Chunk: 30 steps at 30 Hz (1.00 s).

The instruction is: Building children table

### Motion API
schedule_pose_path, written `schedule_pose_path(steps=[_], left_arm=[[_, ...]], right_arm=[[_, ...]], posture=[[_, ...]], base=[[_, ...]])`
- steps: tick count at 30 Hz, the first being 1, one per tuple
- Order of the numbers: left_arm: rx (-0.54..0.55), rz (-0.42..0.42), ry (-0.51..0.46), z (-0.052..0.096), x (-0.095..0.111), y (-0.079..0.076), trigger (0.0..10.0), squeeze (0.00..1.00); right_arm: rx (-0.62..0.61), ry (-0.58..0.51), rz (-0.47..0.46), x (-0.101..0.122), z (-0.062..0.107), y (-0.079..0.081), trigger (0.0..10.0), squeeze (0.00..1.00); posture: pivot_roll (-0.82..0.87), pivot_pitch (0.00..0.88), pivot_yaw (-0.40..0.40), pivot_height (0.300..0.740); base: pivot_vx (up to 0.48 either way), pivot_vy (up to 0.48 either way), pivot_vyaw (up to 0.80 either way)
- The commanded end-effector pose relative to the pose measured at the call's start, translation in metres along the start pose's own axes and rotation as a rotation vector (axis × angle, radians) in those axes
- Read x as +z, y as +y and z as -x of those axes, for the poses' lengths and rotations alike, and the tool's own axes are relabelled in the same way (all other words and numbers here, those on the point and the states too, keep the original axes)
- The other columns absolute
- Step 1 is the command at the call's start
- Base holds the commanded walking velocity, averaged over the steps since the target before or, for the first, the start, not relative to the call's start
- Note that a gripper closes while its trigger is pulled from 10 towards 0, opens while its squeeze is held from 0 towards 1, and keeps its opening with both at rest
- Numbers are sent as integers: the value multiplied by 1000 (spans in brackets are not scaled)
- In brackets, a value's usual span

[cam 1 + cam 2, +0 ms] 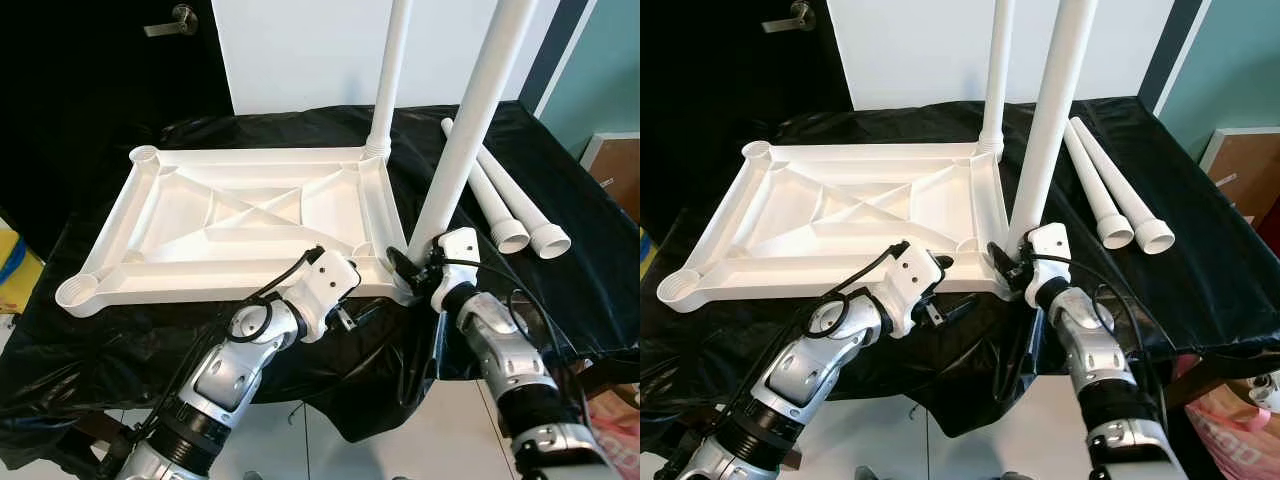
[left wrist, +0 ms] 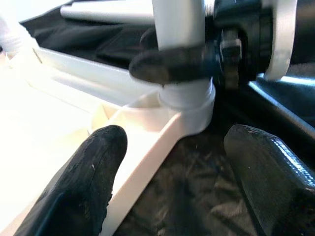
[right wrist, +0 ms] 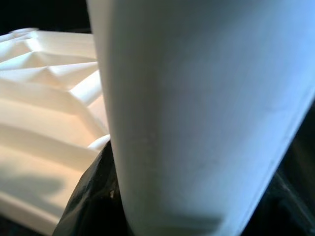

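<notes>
I've got the right gripper pinched on the near-right leg low down, to seat it upright in the corner socket of the upturned tabletop on the black cloth, w/ left gripper spread, straddling the front rim, prob. to steady it.

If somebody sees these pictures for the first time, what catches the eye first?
A white tabletop lies upside down on the black cloth, with two legs standing at its right corners. The right gripper clamps the near leg at its base; two spare legs lie to the right.
</notes>
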State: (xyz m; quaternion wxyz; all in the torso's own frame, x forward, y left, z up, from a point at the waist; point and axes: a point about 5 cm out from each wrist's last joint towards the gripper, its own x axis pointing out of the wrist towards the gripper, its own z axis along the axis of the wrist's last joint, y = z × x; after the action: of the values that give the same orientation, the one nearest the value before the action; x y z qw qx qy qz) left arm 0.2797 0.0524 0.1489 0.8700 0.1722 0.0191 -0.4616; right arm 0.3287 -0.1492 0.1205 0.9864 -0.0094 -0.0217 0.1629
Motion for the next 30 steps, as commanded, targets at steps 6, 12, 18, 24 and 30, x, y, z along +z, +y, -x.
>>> schedule_pose_path(steps=[6, 12, 18, 24, 30], left_arm=[[46, 0, 83, 2, -10, 9, 10000, 0], [109, -3, 136, 3, -17, 19, 10000, 0], [221, 3, 187, 5, -23, 34, 10000, 0], [243, -1, 208, 9, -26, 39, 10000, 0], [256, -7, 224, 12, -29, 45, 10000, 0]], right_arm=[[-210, 106, -71, -22, 8, 9, 10000, 0], [-346, 132, -108, -26, 9, 19, 10000, 0], [-387, 112, -146, -20, 7, 33, 10000, 0], [-385, 100, -138, -17, 9, 35, 10000, 0], [-368, 56, -121, -9, 13, 35, 10000, 1000]], posture=[[-93, 67, 8, 740], [-88, 66, 5, 740], [-87, 62, 9, 740], [-92, 61, 16, 740], [-101, 59, 24, 740]], base=[[0, 0, 0], [0, 0, 0], [0, 0, 0], [0, 0, 0], [0, 0, 0]])
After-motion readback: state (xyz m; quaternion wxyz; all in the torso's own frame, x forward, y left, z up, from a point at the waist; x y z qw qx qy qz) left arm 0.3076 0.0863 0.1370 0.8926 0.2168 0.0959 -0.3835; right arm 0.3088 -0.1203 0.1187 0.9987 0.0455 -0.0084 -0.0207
